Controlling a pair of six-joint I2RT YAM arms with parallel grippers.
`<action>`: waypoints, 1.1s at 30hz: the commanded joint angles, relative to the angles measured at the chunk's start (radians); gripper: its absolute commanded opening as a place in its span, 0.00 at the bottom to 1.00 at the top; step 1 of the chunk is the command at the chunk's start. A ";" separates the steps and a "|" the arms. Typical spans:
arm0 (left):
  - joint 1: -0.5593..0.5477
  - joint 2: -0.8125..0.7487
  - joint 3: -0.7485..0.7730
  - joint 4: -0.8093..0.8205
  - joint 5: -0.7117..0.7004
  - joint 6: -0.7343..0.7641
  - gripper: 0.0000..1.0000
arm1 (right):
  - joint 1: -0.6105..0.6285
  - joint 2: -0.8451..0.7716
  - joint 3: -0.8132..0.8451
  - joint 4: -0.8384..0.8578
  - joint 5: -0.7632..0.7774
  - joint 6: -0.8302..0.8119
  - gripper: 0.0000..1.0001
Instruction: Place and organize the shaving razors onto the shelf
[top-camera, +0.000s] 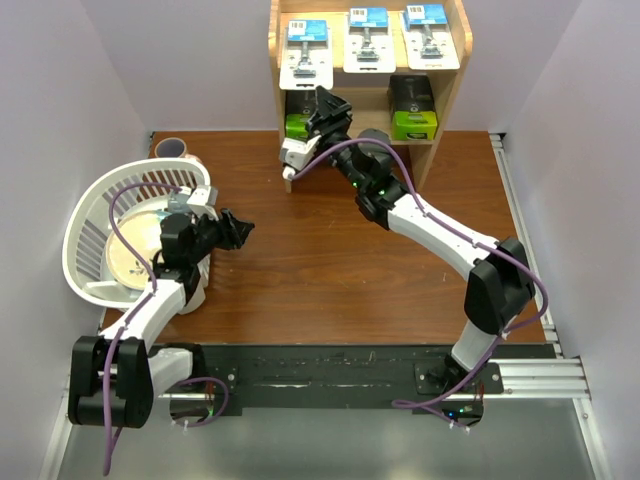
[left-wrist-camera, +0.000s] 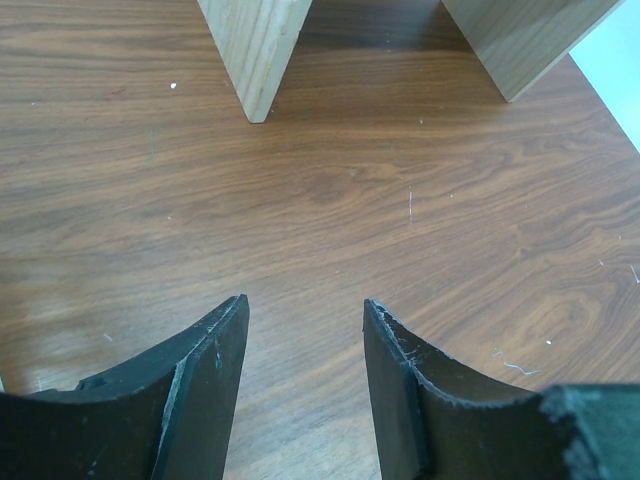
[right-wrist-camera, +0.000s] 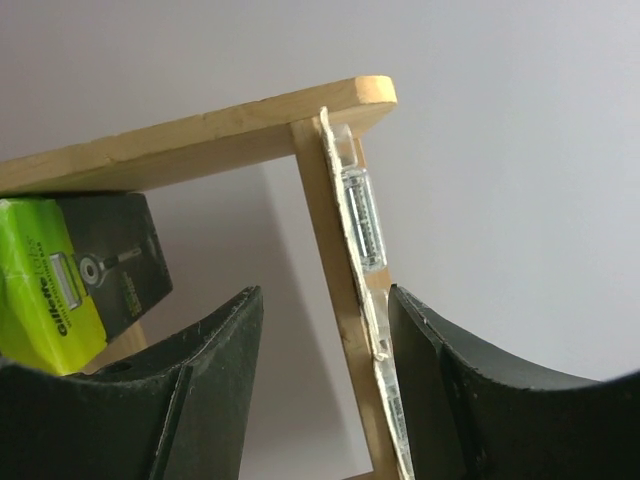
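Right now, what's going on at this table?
The wooden shelf holds three blister cards on its upper tier and two black boxes below. The right gripper is at the left blister card, jaws apart, holding nothing. The left gripper hangs open over the table beside the white basket.

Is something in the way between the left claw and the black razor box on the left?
Yes: the right gripper hangs in front of that black box on the shelf's lower tier. Otherwise only bare table lies between.
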 joint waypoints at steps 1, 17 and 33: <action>0.011 0.008 0.014 0.054 -0.006 -0.007 0.55 | 0.002 0.002 0.062 0.103 0.024 -0.022 0.57; 0.010 0.077 0.031 0.124 -0.003 -0.033 0.55 | -0.005 0.063 0.177 -0.006 0.033 -0.049 0.45; 0.010 0.080 0.039 0.124 -0.004 -0.039 0.54 | -0.013 0.100 0.240 -0.086 0.038 -0.074 0.18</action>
